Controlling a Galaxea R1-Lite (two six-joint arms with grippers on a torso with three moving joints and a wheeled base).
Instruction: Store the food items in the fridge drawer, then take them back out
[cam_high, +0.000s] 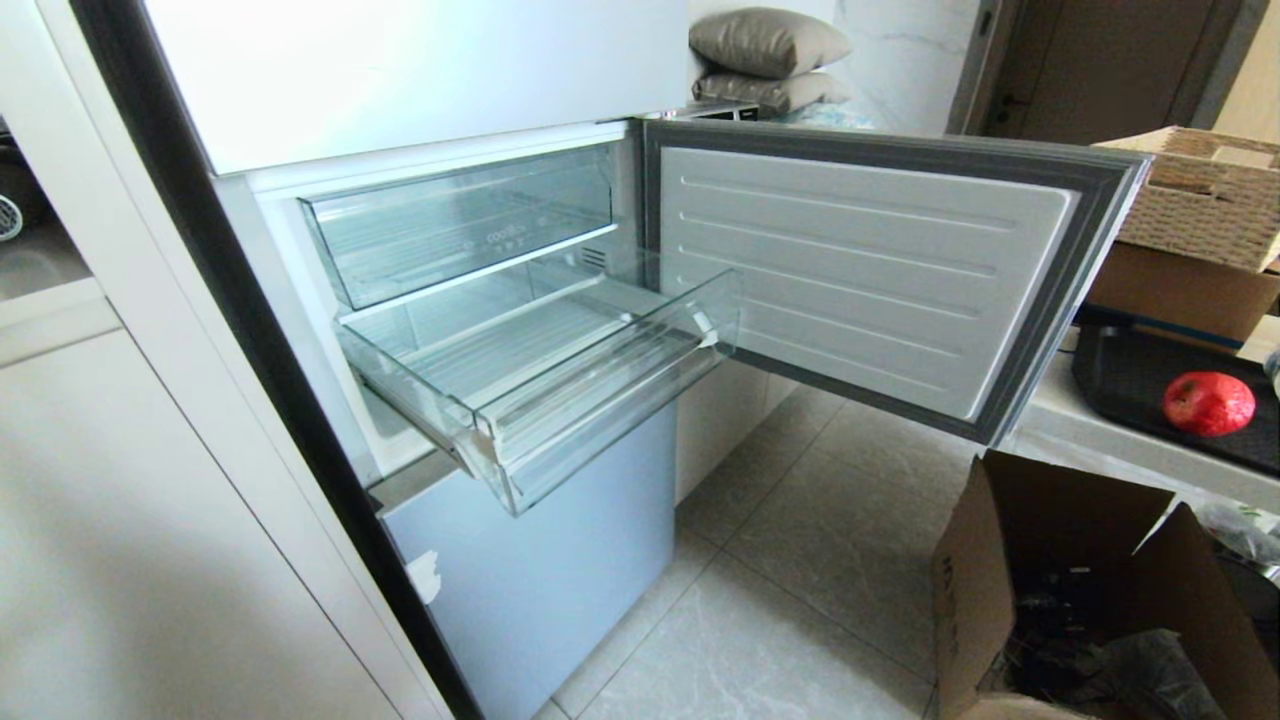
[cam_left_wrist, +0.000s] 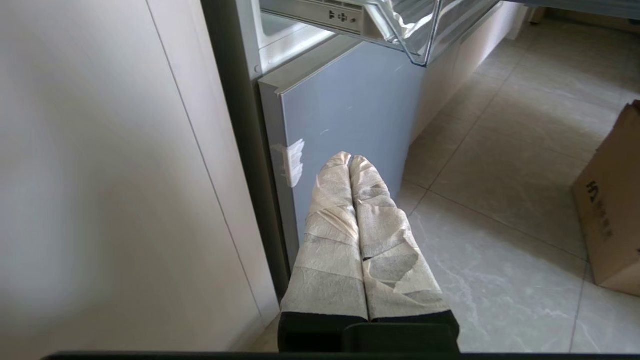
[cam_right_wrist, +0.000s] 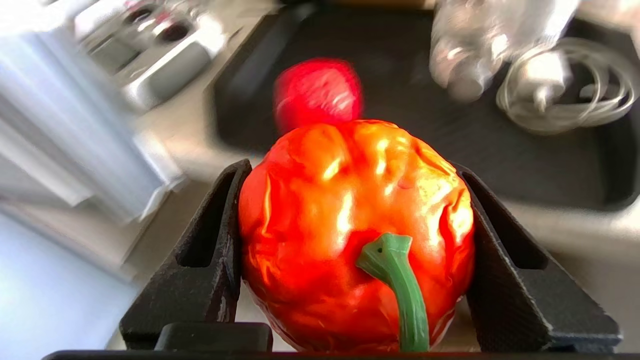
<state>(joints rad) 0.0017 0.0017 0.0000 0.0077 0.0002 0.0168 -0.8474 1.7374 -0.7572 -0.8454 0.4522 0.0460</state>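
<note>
My right gripper (cam_right_wrist: 350, 170) is shut on an orange-red pepper (cam_right_wrist: 345, 235) with a green stem, one black finger on each side. It hangs above the black tray (cam_right_wrist: 500, 140), out of the head view. The red food item (cam_high: 1208, 403) lies on that tray (cam_high: 1130, 385) on the counter at the right; it shows just beyond the pepper as a red ball (cam_right_wrist: 317, 92). The fridge drawer (cam_high: 600, 400), clear plastic, is pulled out and has nothing in it. My left gripper (cam_left_wrist: 349, 160), its fingers wrapped in tape, is shut and parked low by the fridge's lower door.
The open fridge door (cam_high: 870, 280) stands between the drawer and the counter. A taller clear drawer (cam_high: 460, 225) sits above, pushed in. An open cardboard box (cam_high: 1050, 590) is on the floor under the counter. A coiled white cable (cam_right_wrist: 565, 95) and a clear bottle (cam_right_wrist: 470, 50) lie on the tray.
</note>
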